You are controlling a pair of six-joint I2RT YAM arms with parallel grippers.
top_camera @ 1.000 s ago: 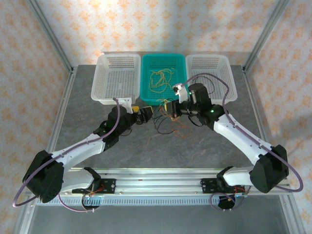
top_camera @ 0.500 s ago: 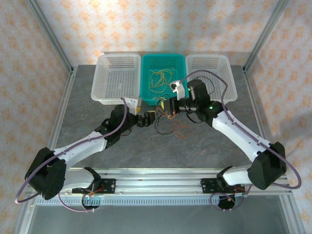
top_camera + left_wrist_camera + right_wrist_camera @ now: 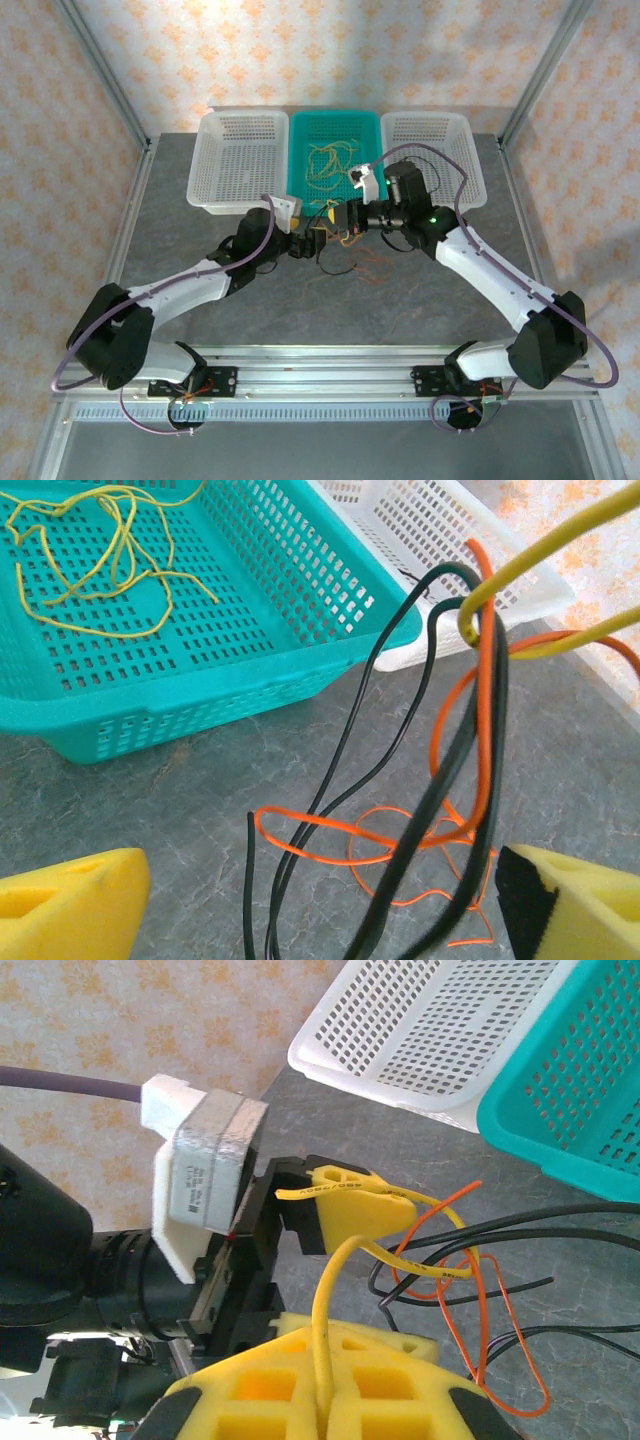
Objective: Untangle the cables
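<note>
The cables form a tangle hanging from my right gripper [image 3: 338, 218] down to the grey table in front of the teal basket. My right gripper [image 3: 325, 1350] is shut on a yellow cable [image 3: 335, 1260], which loops through black cables [image 3: 400, 710] and an orange cable [image 3: 485, 700]. Thin orange loops [image 3: 400, 850] lie on the table below. My left gripper [image 3: 320, 900] is open, its yellow foam fingers [image 3: 60, 910] on either side of the hanging black and orange strands without pinching them. In the top view the left gripper [image 3: 308, 243] sits just left of the tangle.
The teal basket [image 3: 300, 185] at the back centre holds several loose yellow cables [image 3: 330, 160]. White baskets stand to its left [image 3: 238, 160] and right [image 3: 435, 150]. Grey tabletop [image 3: 400, 300] lies open in front of the tangle.
My left arm has reached forward and right, bringing its open fingers around the hanging strands. The right gripper shifted slightly left early on, still holding the yellow cable.
</note>
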